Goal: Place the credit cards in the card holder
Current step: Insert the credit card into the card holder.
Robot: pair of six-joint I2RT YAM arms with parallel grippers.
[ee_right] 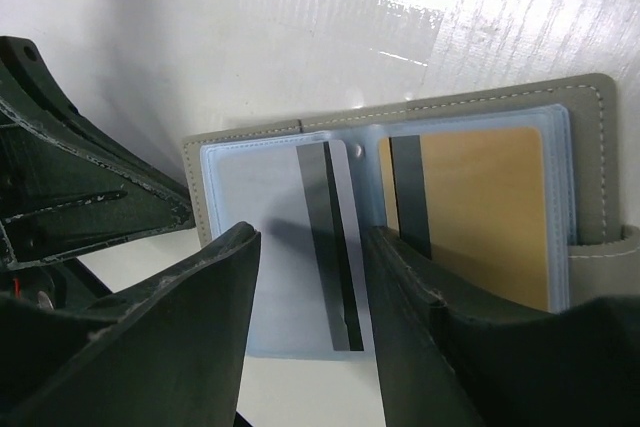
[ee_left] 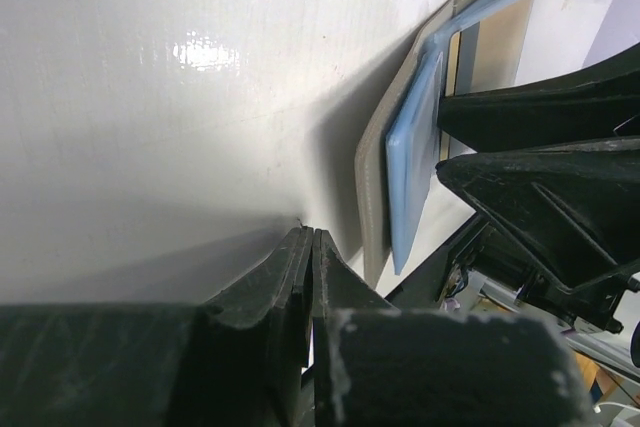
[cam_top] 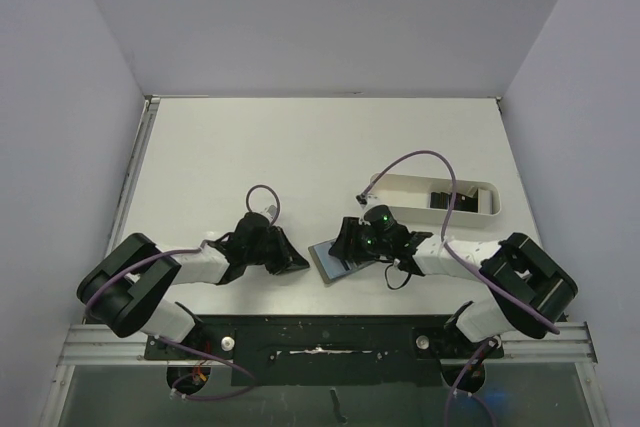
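Right gripper (ee_right: 310, 245): jaws parted, holding nothing. We see one finger on either side of a dark-striped credit card (ee_right: 328, 237) that lies flat directly beneath the gap. Neither finger appears to touch it.

That card sits in a clear pocket of the card holder (ee_right: 260, 187), which lies open on the bench (cam_top: 250, 147) under the gripper, blue lining up. We cannot tell how deep the card is seated. A second, tan card (ee_right: 480, 207) fills the pocket just to one side of the gripper.

More dark cards (cam_top: 441, 197) wait in the white tray (cam_top: 398, 190), beyond the right gripper and well apart from the holder.

Left gripper (ee_left: 312, 267): clenched on nothing, tip low at the bench, just beside the holder's outer edge and opposite the right gripper. We judge that it is not pressing the holder down.

Risks, as we judge them:
- A finger lifting away may catch the card's edge and drag it back out, if the card is only partly in.
- Nothing pins the holder, so any push from either gripper may slide it or flip a leaf shut.
- The two grippers are close together; a careless retreat could make them collide.
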